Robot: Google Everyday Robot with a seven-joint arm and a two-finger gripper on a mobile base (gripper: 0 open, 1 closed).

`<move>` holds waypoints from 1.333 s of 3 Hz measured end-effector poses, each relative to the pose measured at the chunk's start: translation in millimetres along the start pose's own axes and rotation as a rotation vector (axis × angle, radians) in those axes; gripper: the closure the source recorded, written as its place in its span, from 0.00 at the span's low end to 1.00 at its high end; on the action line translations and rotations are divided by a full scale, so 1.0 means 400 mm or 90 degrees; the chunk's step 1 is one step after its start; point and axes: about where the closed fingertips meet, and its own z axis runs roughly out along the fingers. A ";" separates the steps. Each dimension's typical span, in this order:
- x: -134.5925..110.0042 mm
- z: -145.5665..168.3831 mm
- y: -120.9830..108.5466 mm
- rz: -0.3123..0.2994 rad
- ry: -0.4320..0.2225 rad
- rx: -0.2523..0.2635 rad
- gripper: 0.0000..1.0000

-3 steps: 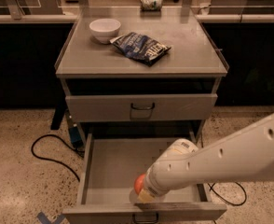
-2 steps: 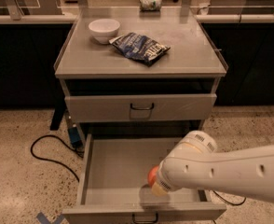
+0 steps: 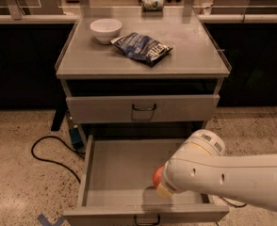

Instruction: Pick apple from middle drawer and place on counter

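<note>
The middle drawer (image 3: pixel 115 173) is pulled open, its grey floor bare. The red apple (image 3: pixel 157 174) shows at the tip of my white arm (image 3: pixel 223 178), which reaches in from the right over the drawer's front right part. My gripper (image 3: pixel 160 184) is mostly hidden behind the wrist and holds the apple a little above the drawer floor. The grey counter (image 3: pixel 185 36) is the cabinet top above.
A white bowl (image 3: pixel 105 29) and a blue chip bag (image 3: pixel 142 47) lie on the counter's left and middle. The top drawer (image 3: pixel 143 108) is shut. A black cable (image 3: pixel 49 149) lies on the floor at the left. A can (image 3: pixel 152 3) lies on the back ledge.
The arm's end has moved right and slightly up inside the open drawer, and the apple has moved with it.
</note>
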 end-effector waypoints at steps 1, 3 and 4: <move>-0.017 0.030 -0.003 -0.010 0.002 -0.025 1.00; -0.489 -0.104 0.069 -0.244 -0.035 0.028 1.00; -0.738 -0.299 0.194 -0.335 -0.099 0.128 1.00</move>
